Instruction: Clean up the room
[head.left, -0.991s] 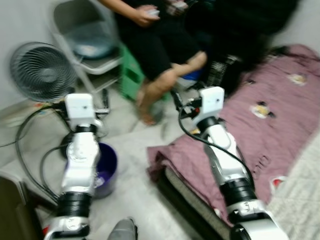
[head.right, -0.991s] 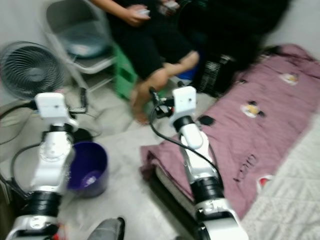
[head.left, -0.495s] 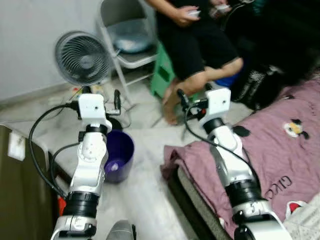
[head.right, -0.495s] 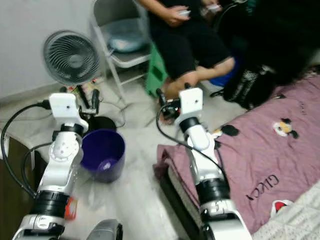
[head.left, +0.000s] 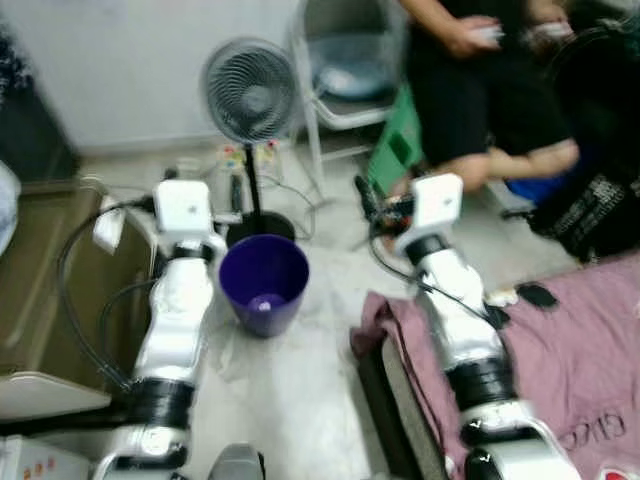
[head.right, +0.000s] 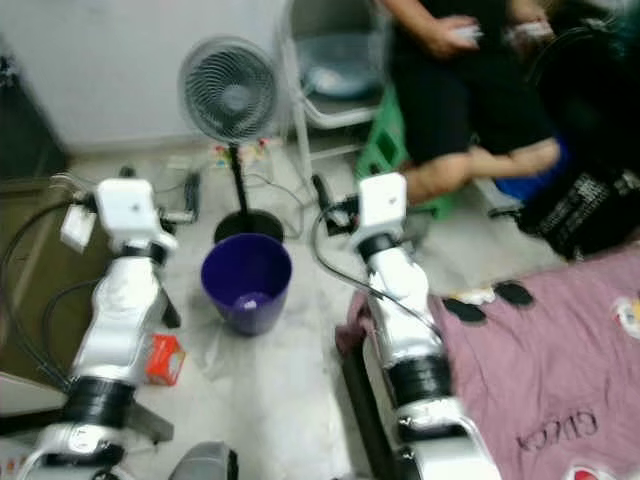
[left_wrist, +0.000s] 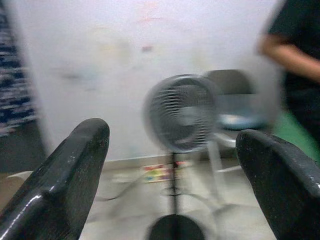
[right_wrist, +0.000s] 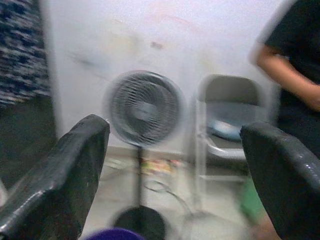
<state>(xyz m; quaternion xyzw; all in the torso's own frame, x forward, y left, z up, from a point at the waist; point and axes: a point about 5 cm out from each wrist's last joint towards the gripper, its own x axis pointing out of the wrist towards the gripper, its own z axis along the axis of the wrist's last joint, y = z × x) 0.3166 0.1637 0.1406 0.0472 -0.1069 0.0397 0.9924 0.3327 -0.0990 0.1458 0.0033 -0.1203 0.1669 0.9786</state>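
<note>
A purple bucket (head.left: 264, 283) stands on the pale floor between my two raised arms, with a small pale scrap at its bottom. A small orange box (head.right: 163, 358) lies on the floor beside my left arm. Two black shapes are printed by the edge of the pink blanket (head.left: 570, 350). My left gripper (left_wrist: 170, 165) is open and holds nothing; it points toward the standing fan (left_wrist: 182, 112). My right gripper (right_wrist: 172, 165) is also open and bare, held above the floor just right of the bucket.
A person (head.left: 480, 80) sits on a green stool (head.left: 395, 150) at the back right, next to a grey folding chair (head.left: 345, 70). Cables and a power strip (head.left: 240, 155) lie by the fan base. A brown cabinet (head.left: 40, 260) stands at the left.
The whole view has swung to the left: the bucket and fan now sit in the middle and the blanket is at the right edge. Both arms keep the same raised pose.
</note>
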